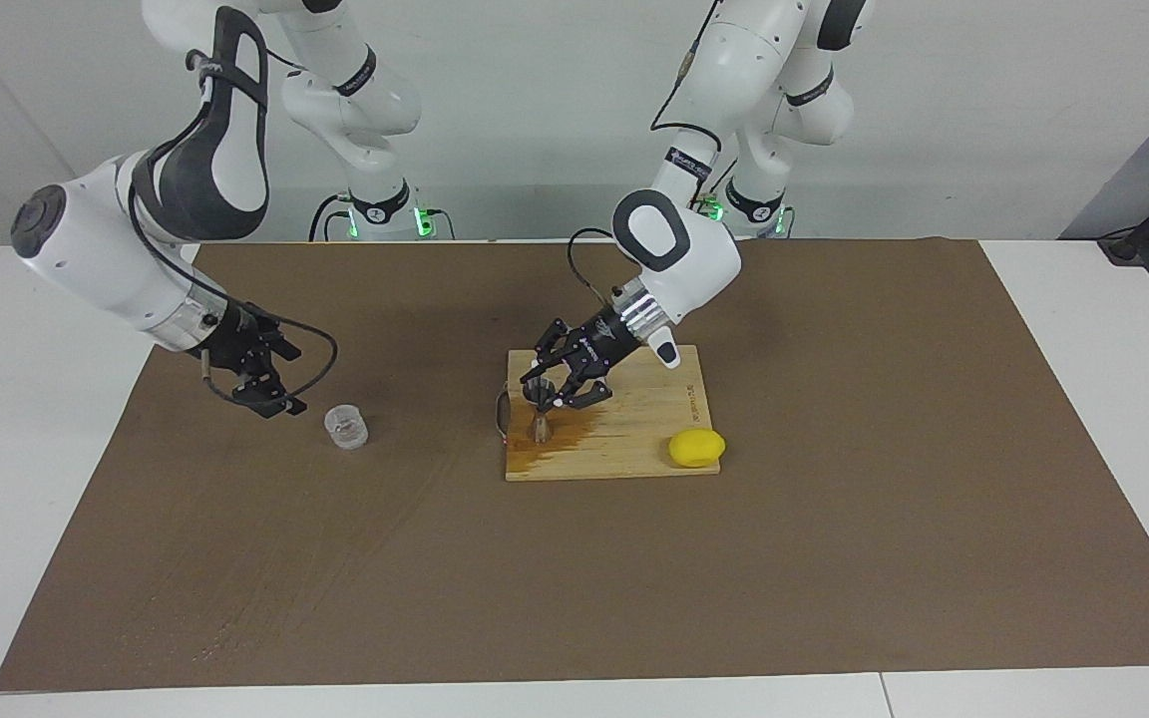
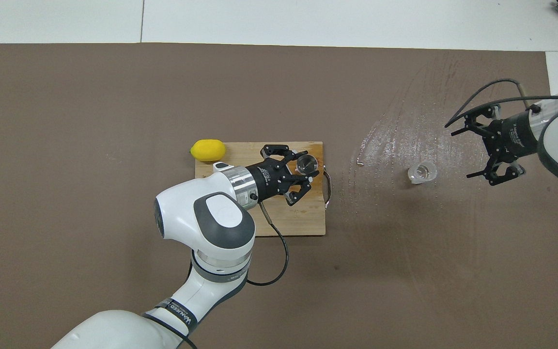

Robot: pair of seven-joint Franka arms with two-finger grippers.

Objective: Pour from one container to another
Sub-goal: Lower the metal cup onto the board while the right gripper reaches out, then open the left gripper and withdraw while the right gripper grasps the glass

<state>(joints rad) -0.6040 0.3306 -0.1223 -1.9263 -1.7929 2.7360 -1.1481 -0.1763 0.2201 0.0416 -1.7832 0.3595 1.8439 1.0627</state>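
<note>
My left gripper (image 1: 552, 391) is closed on the jigger (image 1: 541, 424) on the cutting board (image 1: 634, 439), steadying the target. My right gripper (image 1: 270, 384), released, sits beside the plastic cup (image 1: 346, 426), ready to take it for pouring.

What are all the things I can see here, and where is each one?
Plastic cup: one, clear, standing on the brown mat toward the right arm's end of the table.
Jigger: one, shiny steel, upright on the cutting board at its handle end.
Cutting board: one, pale wood with a darker wet-looking patch, mid-table on the mat.
Lemon: one, yellow, on the board's corner toward the left arm's end, farther from the robots than the jigger.
Mat: one, brown, covering most of the white table.
Left gripper: one, black, closed on the jigger's top.
Right gripper: one, black, open, low beside the cup, not touching it.
</note>
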